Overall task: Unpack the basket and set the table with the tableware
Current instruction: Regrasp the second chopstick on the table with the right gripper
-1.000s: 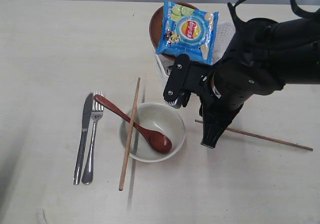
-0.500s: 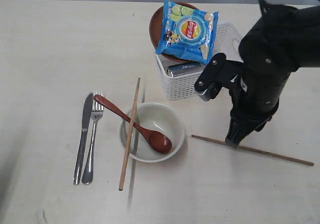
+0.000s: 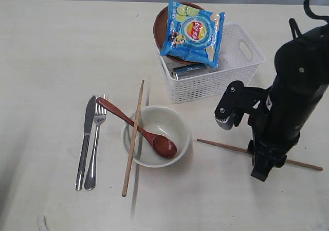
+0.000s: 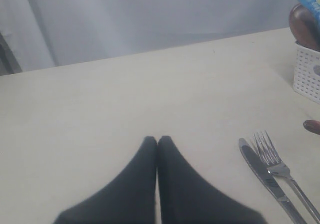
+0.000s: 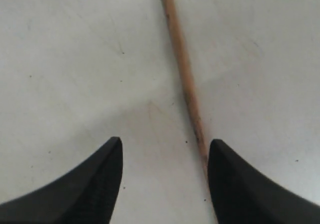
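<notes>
1. Since the earlier frame, the right arm has been swung away from the basket (image 3: 205, 89) towards the right side of the table (image 3: 51, 46), and the basket's lattice front is now uncovered.
2. The table is seen as a pale cream, faintly grained surface. A plain grey wall (image 4: 150, 14) is seen behind it.
3. The left gripper (image 4: 157, 140) is held over the table, its fingers pressed together with nothing between them.
4. A knife (image 3: 85, 141) and a fork (image 3: 95, 143) are laid side by side, left of the bowl (image 3: 177, 119).
5. A wooden spoon (image 3: 139, 130) is rested in the bowl, and one chopstick (image 3: 133, 138) is laid across its left rim.
6. In the basket a brown plate (image 3: 160, 28) is propped on edge behind a blue chip bag (image 3: 193, 33). A steel cup (image 3: 189, 70) is lying below them.
7. A second chopstick (image 3: 223, 145) is lying on the table right of the bowl. The right gripper (image 5: 165, 144) is held part open over it and is empty, with the stick passing close beside one finger.
</notes>
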